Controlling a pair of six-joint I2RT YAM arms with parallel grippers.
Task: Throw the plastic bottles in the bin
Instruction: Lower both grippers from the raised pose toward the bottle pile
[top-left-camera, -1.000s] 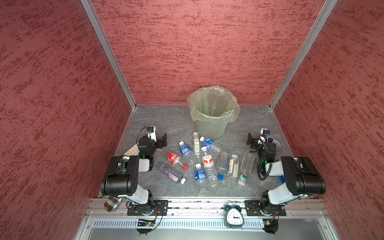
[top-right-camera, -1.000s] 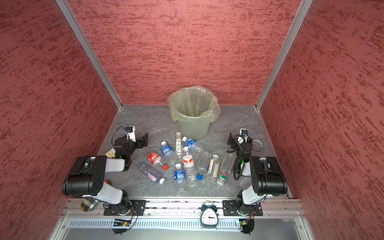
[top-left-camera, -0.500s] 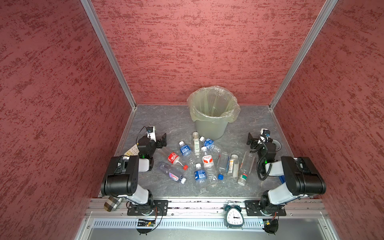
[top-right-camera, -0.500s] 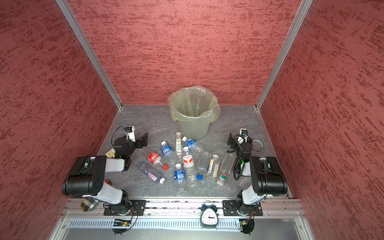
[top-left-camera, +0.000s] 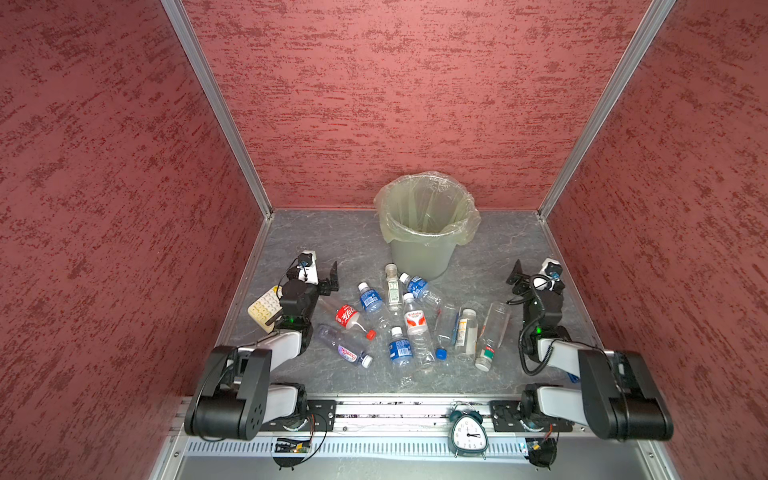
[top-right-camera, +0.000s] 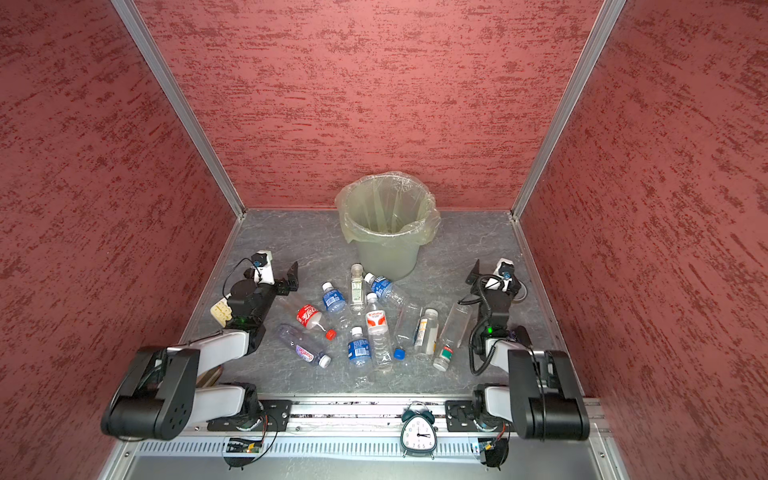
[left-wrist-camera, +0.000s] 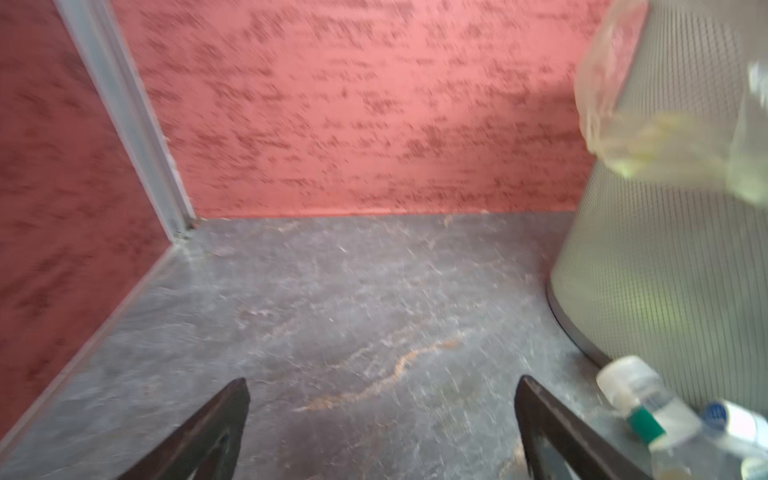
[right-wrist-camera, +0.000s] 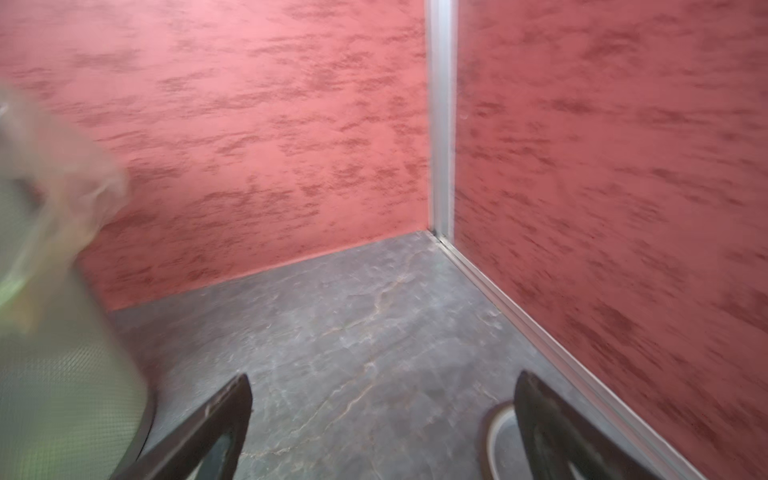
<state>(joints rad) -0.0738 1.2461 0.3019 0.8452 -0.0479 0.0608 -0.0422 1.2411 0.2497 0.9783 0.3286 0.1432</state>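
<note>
Over the last 1 second movement of both arms was visible in both top views. The left gripper (left-wrist-camera: 382, 384) and the right gripper (right-wrist-camera: 384, 380) rose a little at either side of the pile, both with jaws spread wide and empty, so no pick appeared to have begun. About 10 plastic bottles (top-left-camera: 415, 328), clear-bodied with white, blue or red caps, lay on their sides on the grey floor (top-left-camera: 332, 237) just in front of the bin (top-left-camera: 419, 249), whose yellowish liner showed no bottle inside.
</note>
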